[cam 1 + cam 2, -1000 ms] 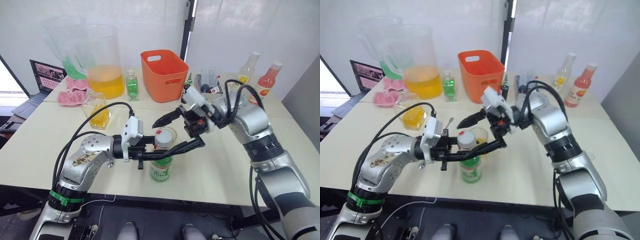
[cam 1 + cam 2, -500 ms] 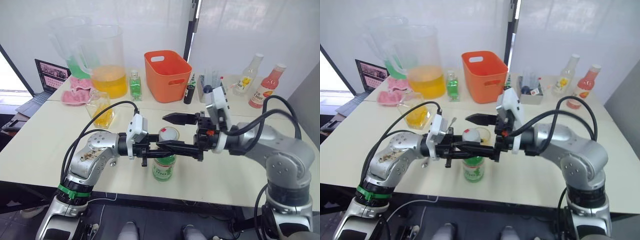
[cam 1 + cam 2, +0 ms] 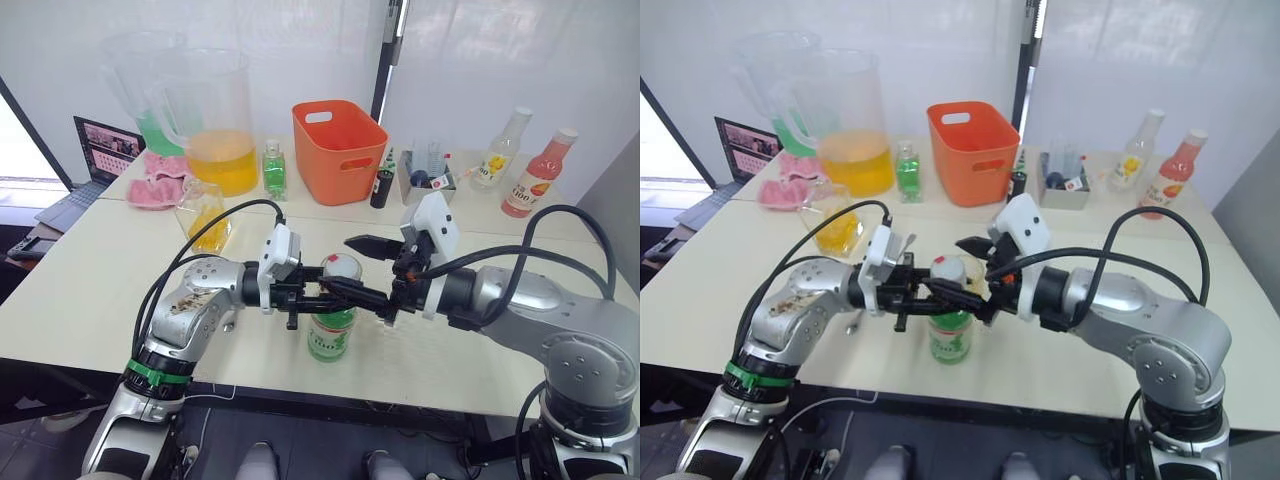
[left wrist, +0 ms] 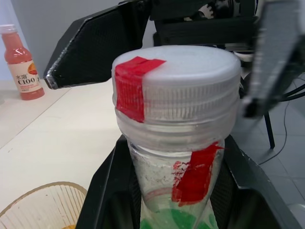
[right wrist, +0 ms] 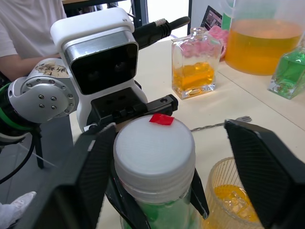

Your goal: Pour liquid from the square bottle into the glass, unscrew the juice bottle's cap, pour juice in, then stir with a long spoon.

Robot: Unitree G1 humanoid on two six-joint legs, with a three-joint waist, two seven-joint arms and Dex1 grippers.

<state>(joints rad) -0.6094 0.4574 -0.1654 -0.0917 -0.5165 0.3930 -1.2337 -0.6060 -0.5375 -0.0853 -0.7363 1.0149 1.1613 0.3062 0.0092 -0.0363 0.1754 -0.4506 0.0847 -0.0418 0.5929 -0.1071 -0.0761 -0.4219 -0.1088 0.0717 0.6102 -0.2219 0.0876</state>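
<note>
The juice bottle (image 3: pixel 328 325) stands near the table's near edge, just this side of the glass (image 5: pixel 233 191), its neck pinched in my left gripper (image 3: pixel 315 297). My right gripper (image 5: pixel 176 157) is spread wide around the white cap (image 4: pixel 178 78), not yet touching. If I close off-centre, the bottle may tip into the glass, or twist in my left fingers and stay sealed.

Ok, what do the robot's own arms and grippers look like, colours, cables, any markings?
Both arms are silver-grey metal with rounded joints and black bands; loose black cables loop alongside them. The left arm has a green ring near its base and a scuffed, speckled patch. Each wrist carries a white camera block. The left gripper and right gripper each have two long, black, tapering fingers.
</note>
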